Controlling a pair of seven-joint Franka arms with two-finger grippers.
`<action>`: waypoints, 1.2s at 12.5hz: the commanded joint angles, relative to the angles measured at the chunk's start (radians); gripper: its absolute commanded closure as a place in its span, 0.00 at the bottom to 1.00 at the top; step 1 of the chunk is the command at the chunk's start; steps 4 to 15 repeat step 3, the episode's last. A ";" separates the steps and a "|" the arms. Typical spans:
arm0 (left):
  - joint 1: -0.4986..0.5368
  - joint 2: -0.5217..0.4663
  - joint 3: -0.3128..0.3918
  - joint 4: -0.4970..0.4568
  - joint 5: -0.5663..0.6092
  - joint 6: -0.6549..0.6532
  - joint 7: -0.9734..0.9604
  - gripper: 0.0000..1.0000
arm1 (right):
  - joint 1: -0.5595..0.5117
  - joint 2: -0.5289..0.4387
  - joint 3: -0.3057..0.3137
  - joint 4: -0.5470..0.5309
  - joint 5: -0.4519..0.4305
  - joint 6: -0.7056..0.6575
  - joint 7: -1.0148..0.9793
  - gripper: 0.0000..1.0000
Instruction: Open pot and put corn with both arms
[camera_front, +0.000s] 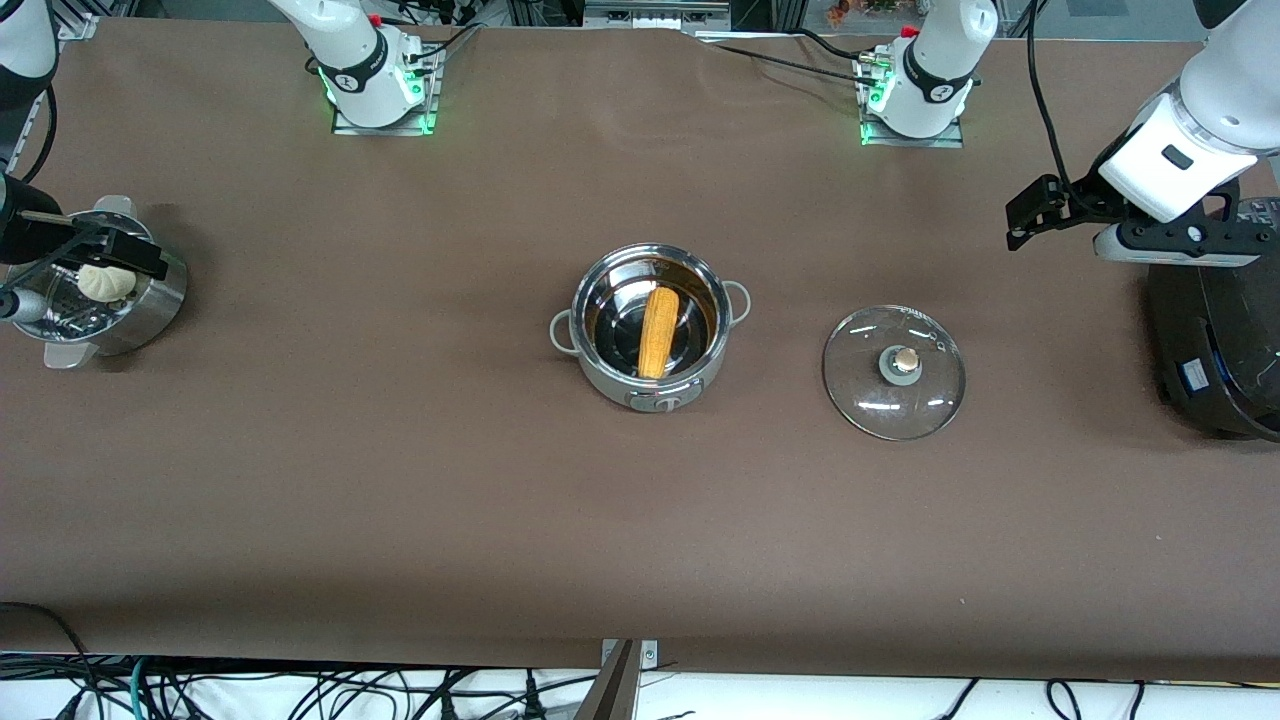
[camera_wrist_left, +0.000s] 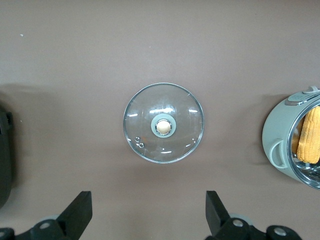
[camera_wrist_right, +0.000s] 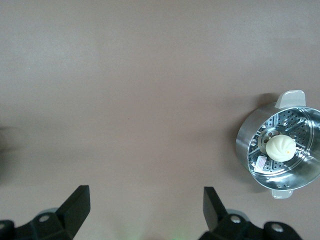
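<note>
The steel pot (camera_front: 597, 372) stands open in the middle of the table, and the yellow-orange corn (camera_front: 657, 332) lies inside it. The glass lid (camera_front: 860, 375) with its tan knob lies flat on the table beside the pot, toward the left arm's end. My left gripper (camera_front: 1030, 212) is open and empty, up in the air beside the black cooker. In the left wrist view my left gripper (camera_wrist_left: 149, 200) looks down on the lid (camera_wrist_left: 145, 120), with the pot (camera_wrist_left: 277, 135) and the corn (camera_wrist_left: 310, 135) at the edge. My right gripper (camera_front: 120, 250) is open and empty over the steamer basket; it also shows in the right wrist view (camera_wrist_right: 146, 195).
A perforated steel steamer basket (camera_front: 160, 300) with a white bun (camera_front: 107, 282) stands at the right arm's end and shows in the right wrist view (camera_wrist_right: 250, 135). A large black cooker (camera_front: 1215, 340) stands at the left arm's end. Brown table surface lies around the pot.
</note>
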 joint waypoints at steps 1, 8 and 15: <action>-0.003 -0.024 0.007 -0.027 0.017 0.014 0.021 0.00 | -0.016 0.014 0.014 0.030 -0.007 -0.001 -0.009 0.00; -0.001 -0.024 0.007 -0.027 0.019 0.014 0.021 0.00 | -0.017 0.014 0.014 0.028 -0.007 -0.001 -0.009 0.00; -0.001 -0.024 0.007 -0.027 0.019 0.014 0.021 0.00 | -0.017 0.014 0.014 0.028 -0.007 -0.001 -0.009 0.00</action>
